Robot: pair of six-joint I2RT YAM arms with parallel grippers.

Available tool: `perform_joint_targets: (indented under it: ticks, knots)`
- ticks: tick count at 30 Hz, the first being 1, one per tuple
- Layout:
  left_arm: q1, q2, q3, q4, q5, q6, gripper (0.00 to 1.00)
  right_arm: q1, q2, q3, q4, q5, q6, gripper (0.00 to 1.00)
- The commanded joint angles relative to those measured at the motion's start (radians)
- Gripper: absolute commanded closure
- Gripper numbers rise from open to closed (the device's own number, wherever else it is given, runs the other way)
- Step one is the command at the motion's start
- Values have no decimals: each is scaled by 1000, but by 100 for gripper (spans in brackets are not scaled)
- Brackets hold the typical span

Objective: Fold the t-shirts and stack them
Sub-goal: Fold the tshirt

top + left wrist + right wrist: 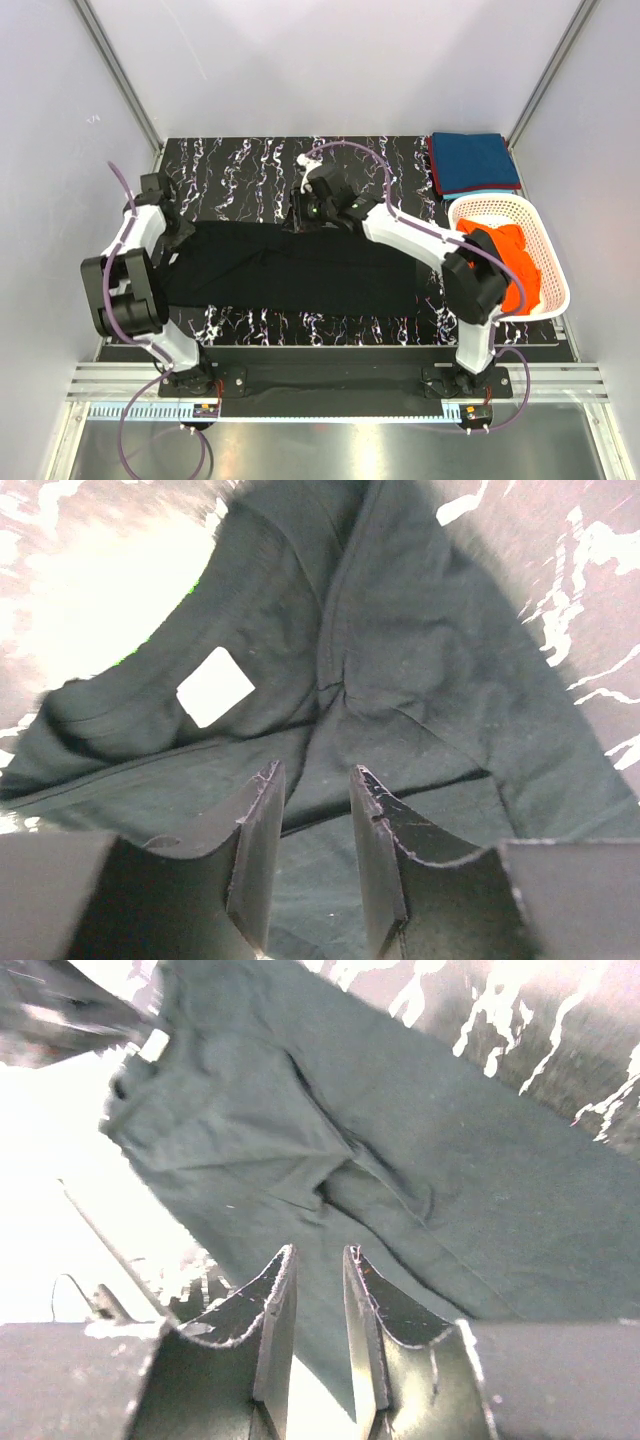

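White enclosure walls, black marbled table (230,170). The black t-shirt (290,270) lies across the middle of it as a long flattened band running left to right. The teal-blue t-shirt (480,160) sits folded on the dark red t-shirt (434,165) at the far right corner. The orange t-shirt (515,265) is bunched in the white basket (555,250).

Handling: thin, limp, light knit. It will drape and sag from any pinch and can drag on the mat rather than slide clean. Best hold is probably a doubled edge or seam at the band's ends. A single-layer pinch would likely peel the fold apart.

Left gripper (316,770): jaws set a narrow gap apart, nothing between them, poised over the collar end. Right gripper (320,1250): same narrow gap, nothing held, over a wrinkled seam near the cloth's edge.

Views:
- Top view gives the whole layout, the stack and the basket, but the left claw's tips blend into the black cloth.
- Left wrist view shows the white neck label (213,685) and collar seams, invisible from above.
- Right wrist view shows the puckered fold lines and bare mat past the hem.
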Motion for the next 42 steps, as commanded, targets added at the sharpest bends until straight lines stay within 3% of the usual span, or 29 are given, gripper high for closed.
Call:
perform_joint_targets:
  ticks: [1, 6, 17, 23, 24, 27, 29, 31, 36, 42]
  knots:
    - [-23, 73, 14, 62, 38, -26, 64, -7, -90, -28, 4, 75, 4, 68]
    - [-31, 222, 82, 67, -32, -50, 64, -12, -155, -58, 4, 125, -2, 68]
    - [-51, 512, 405, 119, 77, -130, 63, -44, -206, -78, 7, 233, -76, 69]
    - [-106, 843, 857, 168, 384, -165, 63, -137, -199, -92, 9, 237, -84, 69]
    - [-114, 881, 995, 180, 418, -186, 63, -151, -195, -91, 10, 237, -87, 69]
    - [-116, 934, 1160, 208, 508, -242, 62, -193, -186, -81, -1, 231, -99, 69]
    - [-112, 882, 1134, 243, 501, -230, 59, -208, -193, -78, -14, 239, -102, 69]
    - [-106, 761, 1018, 332, 504, -214, 55, -216, -213, -87, -21, 259, -104, 69]
    - [-109, 534, 776, 374, 564, -178, 53, -222, -264, -127, -48, 244, -64, 68]
    - [-233, 342, 476, 334, 555, -79, 56, -259, -403, -262, -96, 204, -22, 68]
